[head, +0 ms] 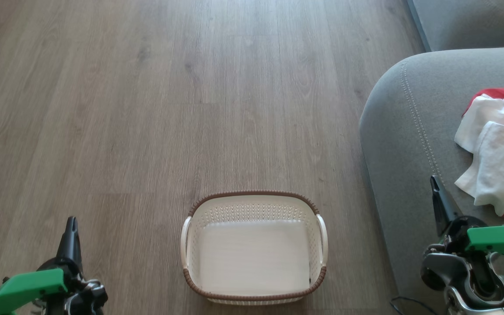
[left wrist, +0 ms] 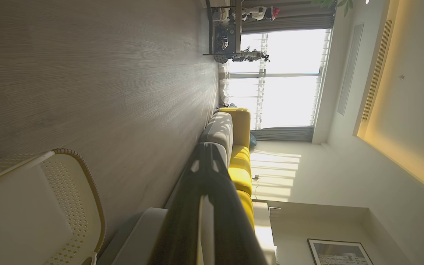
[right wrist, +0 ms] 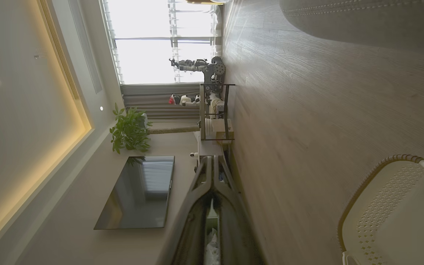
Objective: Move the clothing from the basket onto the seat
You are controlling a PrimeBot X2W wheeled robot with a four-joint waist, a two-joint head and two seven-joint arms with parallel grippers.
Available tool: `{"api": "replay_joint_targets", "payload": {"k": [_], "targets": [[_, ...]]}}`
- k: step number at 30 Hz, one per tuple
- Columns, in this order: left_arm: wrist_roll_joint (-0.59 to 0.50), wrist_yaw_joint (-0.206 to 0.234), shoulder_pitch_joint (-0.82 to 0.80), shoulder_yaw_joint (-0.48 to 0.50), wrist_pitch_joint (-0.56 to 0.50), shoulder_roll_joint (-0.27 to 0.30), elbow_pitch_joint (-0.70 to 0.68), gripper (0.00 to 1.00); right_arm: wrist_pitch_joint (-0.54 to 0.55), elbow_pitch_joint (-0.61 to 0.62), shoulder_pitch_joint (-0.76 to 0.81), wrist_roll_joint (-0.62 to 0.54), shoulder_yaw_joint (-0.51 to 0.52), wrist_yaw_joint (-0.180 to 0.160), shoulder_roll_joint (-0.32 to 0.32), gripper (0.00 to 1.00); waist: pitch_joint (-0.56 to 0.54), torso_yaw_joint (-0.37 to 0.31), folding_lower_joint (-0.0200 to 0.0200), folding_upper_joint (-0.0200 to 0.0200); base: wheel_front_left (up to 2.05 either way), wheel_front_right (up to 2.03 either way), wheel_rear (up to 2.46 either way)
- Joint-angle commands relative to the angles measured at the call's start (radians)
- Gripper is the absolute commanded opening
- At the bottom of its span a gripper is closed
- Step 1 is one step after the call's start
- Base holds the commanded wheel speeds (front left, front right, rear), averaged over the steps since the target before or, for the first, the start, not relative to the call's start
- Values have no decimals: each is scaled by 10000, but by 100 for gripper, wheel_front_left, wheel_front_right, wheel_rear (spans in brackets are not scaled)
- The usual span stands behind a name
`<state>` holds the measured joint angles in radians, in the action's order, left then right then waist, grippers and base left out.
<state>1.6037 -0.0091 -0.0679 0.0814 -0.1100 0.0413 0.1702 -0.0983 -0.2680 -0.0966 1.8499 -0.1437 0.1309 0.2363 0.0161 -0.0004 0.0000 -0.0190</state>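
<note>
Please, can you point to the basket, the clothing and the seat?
basket (head: 254, 193), head view, on the brown far rim.
clothing (head: 492, 168), head view, on a white panel.
seat (head: 390, 131), head view, on the bare grey rounded corner.

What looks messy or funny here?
Only the clothes: they lie crumpled in a heap on the grey seat, not folded. The basket stands upright and empty on the floor; nothing is spilled or broken.
</note>
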Motion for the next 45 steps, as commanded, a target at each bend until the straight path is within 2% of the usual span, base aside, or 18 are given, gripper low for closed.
{"api": "replay_joint_targets", "payload": {"k": [1, 45], "targets": [[32, -56, -423, 359, -19, 89, -377, 0, -103, 377, -450, 76, -222, -2, 301, 0, 0, 0, 0, 0, 0, 0, 0], [34, -53, -415, 357, -19, 89, -400, 0, -1051, 807, -518, 1069, -1350, -2, 1208, 0, 12, 2, 0, 0, 0, 0, 0]]}}
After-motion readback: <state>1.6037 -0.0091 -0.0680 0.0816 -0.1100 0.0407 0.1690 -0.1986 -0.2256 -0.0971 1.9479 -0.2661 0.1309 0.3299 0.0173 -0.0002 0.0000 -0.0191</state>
